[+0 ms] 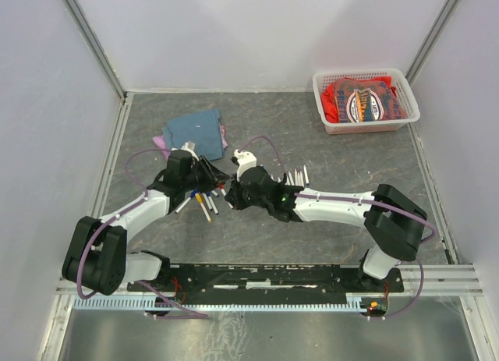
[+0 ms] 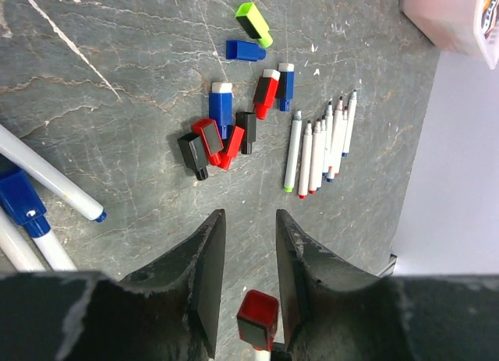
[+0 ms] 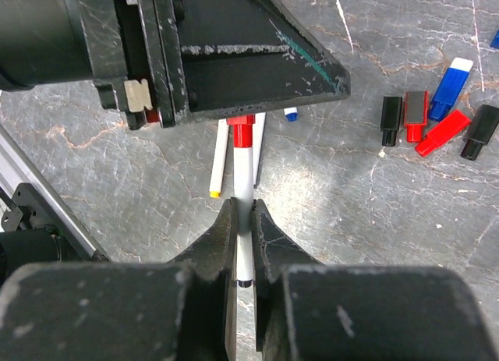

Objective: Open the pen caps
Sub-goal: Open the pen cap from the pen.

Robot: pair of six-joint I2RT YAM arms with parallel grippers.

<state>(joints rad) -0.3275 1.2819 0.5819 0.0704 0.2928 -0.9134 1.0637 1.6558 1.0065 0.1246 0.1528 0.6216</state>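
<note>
My right claw is clamped tight on the white barrel of a pen. It holds the pen level above the table, so the capped end points straight at my other arm. I grip low on the barrel, which leaves the red cap free to be pulled off.

My left claw is about a quarter open and has hold of nothing. Its two fingers stand on either side of the red cap. The cap sits close against one finger, with a clear gap to the other. I judge this is the line-up for a pinch and a straight pull.

Beyond my left claw, loose caps in red, blue, black and green lie in a small cluster on the table. Just beside them, bare pens lie side by side in a neat row, apart from the caps. More pens lie off to the side, one with a blue cap.
</note>
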